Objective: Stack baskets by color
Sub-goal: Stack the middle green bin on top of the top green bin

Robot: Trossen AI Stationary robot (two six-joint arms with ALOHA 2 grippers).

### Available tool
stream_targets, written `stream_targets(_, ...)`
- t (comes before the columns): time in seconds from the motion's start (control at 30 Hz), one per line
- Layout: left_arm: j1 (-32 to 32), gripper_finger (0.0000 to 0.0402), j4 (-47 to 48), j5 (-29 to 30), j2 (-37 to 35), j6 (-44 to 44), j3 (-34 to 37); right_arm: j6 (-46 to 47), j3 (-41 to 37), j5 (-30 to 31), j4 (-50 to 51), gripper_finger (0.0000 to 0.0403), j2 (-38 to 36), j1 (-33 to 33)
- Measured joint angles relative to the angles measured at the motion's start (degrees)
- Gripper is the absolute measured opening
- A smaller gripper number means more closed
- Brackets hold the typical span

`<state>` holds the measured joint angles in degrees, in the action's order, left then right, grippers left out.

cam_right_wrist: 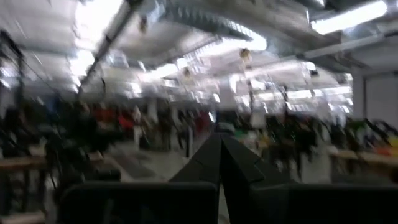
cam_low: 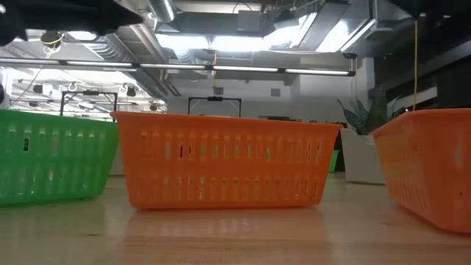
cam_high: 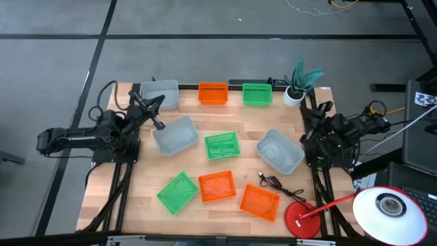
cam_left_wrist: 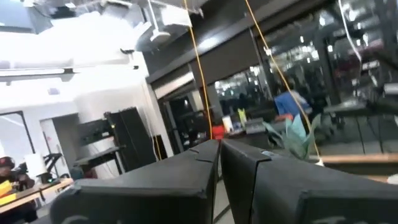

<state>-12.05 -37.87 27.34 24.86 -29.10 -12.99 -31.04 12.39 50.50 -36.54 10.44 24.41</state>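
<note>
The left hand [cam_high: 158, 104] is up in the air over a grey basket [cam_high: 175, 134], fingers pressed together, holding nothing. The right hand [cam_right_wrist: 219, 144] is folded at the tabletop's [cam_high: 147, 173] right edge, closed and empty. The baskets [cam_high: 217, 185] sit spread over the tabletop.

the wooden table [cam_high: 225, 208] has a pale plank top and stands on a grey floor [cam_high: 205, 55] crossed by dark seam lines, one running toward 11 o'clock and another level along 12 o'clock. at 5 o'clock on the table sits a red lamp base [cam_high: 302, 220], its white round lamp head [cam_high: 388, 208] hanging past the table's edge. a black cable [cam_high: 278, 184] lies coiled just beside the base, toward the table's middle. at 1 o'clock a white pot with a teal plant [cam_high: 298, 85] stands on the corner. beyond the table the room shows an open ceiling with silver ducts [cam_low: 132, 37] and long strip lights [cam_low: 243, 70].
</note>
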Motion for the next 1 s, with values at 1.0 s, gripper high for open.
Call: stream_targets(1.0, -7.9, 0.0014, 25.8, -11.0, 56.1, 14.5, -40.1, 35.0, 30.3, 1.6, 53.4, 0.0007, 29.2, -7.0)
